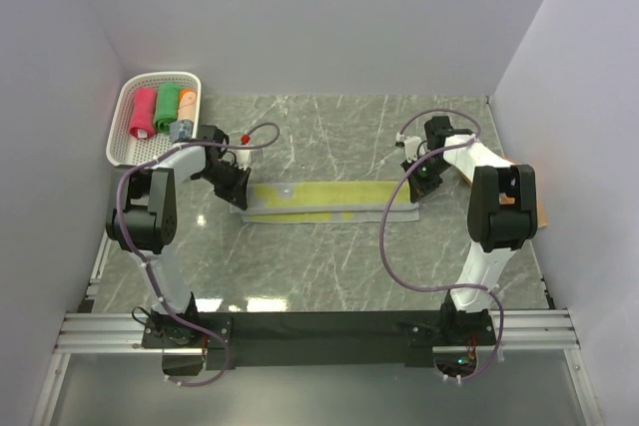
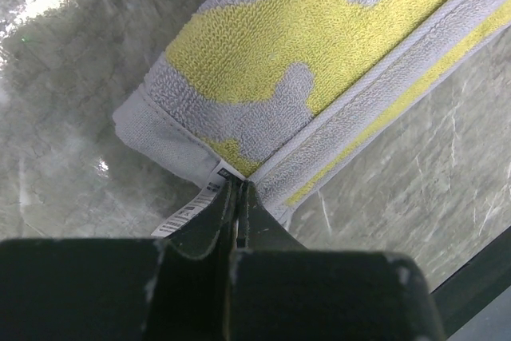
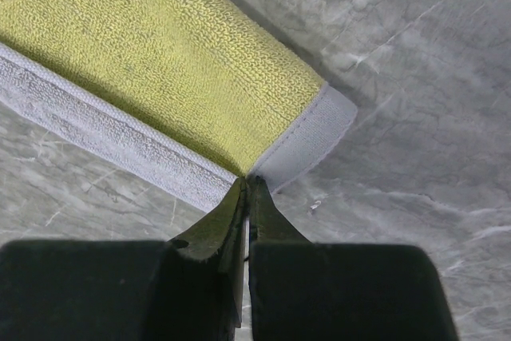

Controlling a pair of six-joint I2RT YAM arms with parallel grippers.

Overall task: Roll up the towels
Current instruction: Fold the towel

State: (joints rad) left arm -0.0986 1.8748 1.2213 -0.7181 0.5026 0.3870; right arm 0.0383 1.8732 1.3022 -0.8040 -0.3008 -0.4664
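Observation:
A long yellow towel with grey borders (image 1: pixel 319 199) lies folded into a flat strip across the middle of the table. My left gripper (image 1: pixel 240 202) is shut on its left end. The left wrist view shows that gripper (image 2: pixel 238 184) pinching the grey hem of the towel (image 2: pixel 263 53) beside a white label (image 2: pixel 182 217). My right gripper (image 1: pixel 414 197) is shut on the right end. In the right wrist view its tips (image 3: pixel 247 180) meet at the near corner of the towel (image 3: pixel 160 61). Rolled towels lie in a basket: pink-red (image 1: pixel 143 112), green (image 1: pixel 166 105), orange (image 1: pixel 188 102).
The white perforated basket (image 1: pixel 125 112) stands at the back left, behind my left arm, with a small grey-blue roll (image 1: pixel 181 130) at its near end. White walls close in the table on three sides. A black rail (image 1: pixel 319 324) runs along the near edge.

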